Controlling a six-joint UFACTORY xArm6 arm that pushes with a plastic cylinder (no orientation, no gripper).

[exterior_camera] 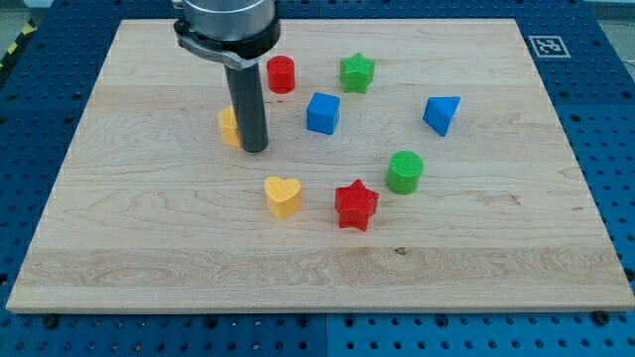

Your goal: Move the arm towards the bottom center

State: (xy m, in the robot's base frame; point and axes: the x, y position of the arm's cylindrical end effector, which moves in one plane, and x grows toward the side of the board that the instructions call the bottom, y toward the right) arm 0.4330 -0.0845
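My tip (255, 149) rests on the wooden board (149, 248) in the upper left part of the view. It stands right next to a yellow block (229, 126), which the rod partly hides at its left. A red cylinder (282, 74) lies above and right of the tip. A blue cube (322, 113) lies to its right. A yellow heart (283, 195) lies below and slightly right of the tip.
A green star (356, 71) sits near the view's top. A blue triangular block (442, 114) lies at the right. A green cylinder (405, 172) and a red star (356, 204) lie right of centre. A tag marker (549, 46) sits at the top right corner.
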